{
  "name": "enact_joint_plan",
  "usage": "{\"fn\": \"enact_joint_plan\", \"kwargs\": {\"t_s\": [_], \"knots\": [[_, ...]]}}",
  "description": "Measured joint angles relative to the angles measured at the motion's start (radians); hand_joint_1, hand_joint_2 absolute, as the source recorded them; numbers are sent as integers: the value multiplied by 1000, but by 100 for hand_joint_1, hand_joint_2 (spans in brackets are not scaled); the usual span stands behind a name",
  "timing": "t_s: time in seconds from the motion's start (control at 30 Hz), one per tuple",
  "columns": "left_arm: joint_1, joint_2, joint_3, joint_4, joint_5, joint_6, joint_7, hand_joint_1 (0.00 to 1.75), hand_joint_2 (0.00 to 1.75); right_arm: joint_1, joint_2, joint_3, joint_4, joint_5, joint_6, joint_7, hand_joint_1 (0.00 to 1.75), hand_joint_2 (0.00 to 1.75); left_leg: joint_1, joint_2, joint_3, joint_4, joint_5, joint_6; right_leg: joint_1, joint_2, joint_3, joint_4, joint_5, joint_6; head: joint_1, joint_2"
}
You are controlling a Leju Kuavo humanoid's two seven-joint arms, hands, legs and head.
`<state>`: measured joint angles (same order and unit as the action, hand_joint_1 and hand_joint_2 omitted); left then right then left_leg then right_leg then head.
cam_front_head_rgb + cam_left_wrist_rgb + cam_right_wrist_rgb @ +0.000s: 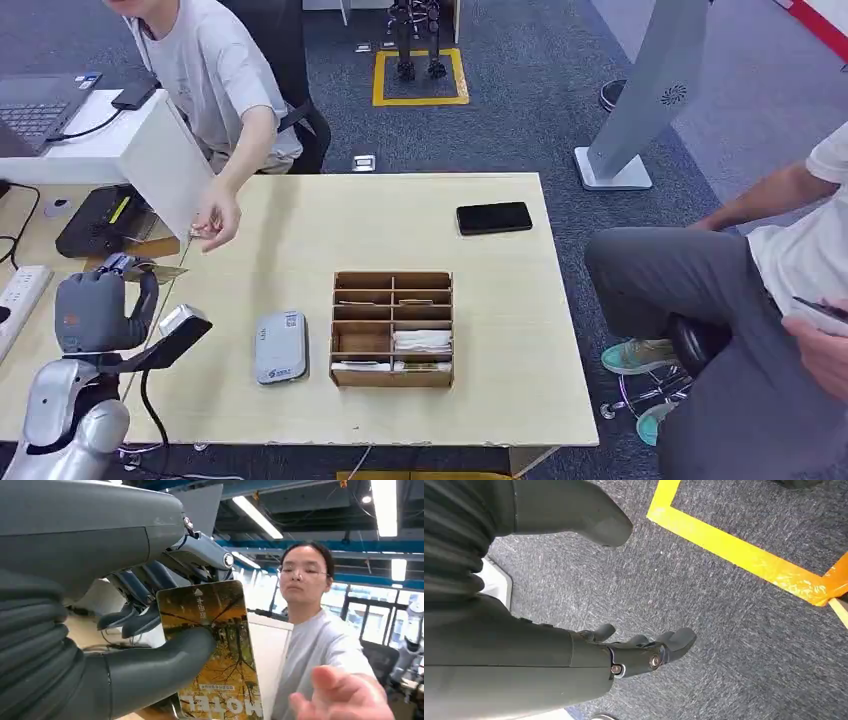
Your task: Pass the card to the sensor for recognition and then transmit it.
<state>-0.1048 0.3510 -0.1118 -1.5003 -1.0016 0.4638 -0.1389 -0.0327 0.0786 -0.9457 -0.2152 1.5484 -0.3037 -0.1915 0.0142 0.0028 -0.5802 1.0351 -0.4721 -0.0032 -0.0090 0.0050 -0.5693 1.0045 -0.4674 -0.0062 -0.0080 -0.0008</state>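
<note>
The left hand stood raised above the left edge of the bench, grasping the card. In the left wrist view the thumb pressed across the card's printed face and the darker fingers backed it from behind, so most of the card stood free of the grip. The right hand hung over the carpet, released, fingers apart and holding nothing.

A person's hand was stretched out over the bench corner, just beside the card's far edge. It was not touching the card. The reader, a flat grey unit, lay on the bench well apart from the card, beside the wooden organiser. A phone lay near the far edge.

Judged from this layout, the step in hand was carrying the card to the reader; whether recognition had been completed could not be told.

Procedure for a clean handover:
- Hold the wrist steady, with the free end of the card toward the receiving hand.
- Maintain thumb pressure until the person has a firm pinch on the card.
- Release by lifting the thumb away; do not pull the arm back first.
- Risk: an early release would drop the card at the bench edge.
</note>
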Motion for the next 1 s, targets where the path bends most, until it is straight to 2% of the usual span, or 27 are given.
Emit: {"fn": "enact_joint_plan", "kwargs": {"t_s": [0.1,0.17,0.33,0.37,0.5,0.57,0.63,0.7,0.8,1.0], "knots": [[9,-5,4,-15,145,-48,-64,175,175,0,0,1,0,0,0,0,0,175,0,0,0,0,0,0,0,0,0,0,0,0,0,0],[14,-13,11,-30,245,-98,-85,175,175,0,0,1,0,0,0,0,0,175,0,0,0,0,0,0,0,0,0,0,0,0,0,0],[17,-31,24,-56,310,-146,-90,175,175,0,0,1,0,0,-2,0,0,175,0,0,0,0,0,0,0,0,0,0,0,0,0,0],[16,-37,26,-58,356,-188,-75,175,175,0,0,1,0,-1,-3,2,0,175,0,0,0,0,0,0,0,0,0,0,0,0,0,0],[23,-77,45,-69,692,-446,26,175,175,1,1,1,0,-2,-15,3,0,175,0,0,-1,0,0,0,0,0,0,0,0,0,0,0],[45,-87,53,-77,829,-501,60,175,175,2,2,1,0,-2,-23,3,0,175,0,1,0,0,0,0,0,1,-1,0,0,0,0,0],[73,-93,54,-90,931,-528,84,175,175,7,2,0,0,-2,-27,4,0,175,0,1,-1,0,0,0,0,1,-1,0,0,0,0,0],[104,-96,54,-100,985,-539,104,175,175,8,2,0,2,-2,-33,8,0,175,0,1,-1,0,0,0,0,1,-2,0,0,0,0,0],[152,-103,51,-107,957,-525,127,175,175,8,3,-3,3,-2,-37,14,0,175,0,1,-2,0,-1,0,0,1,-3,0,-1,1,0,0],[226,-124,16,-107,988,-511,129,175,175,9,3,-3,4,0,-37,18,0,175,0,1,-3,0,-1,0,0,1,-3,0,-1,1,0,0]]}}
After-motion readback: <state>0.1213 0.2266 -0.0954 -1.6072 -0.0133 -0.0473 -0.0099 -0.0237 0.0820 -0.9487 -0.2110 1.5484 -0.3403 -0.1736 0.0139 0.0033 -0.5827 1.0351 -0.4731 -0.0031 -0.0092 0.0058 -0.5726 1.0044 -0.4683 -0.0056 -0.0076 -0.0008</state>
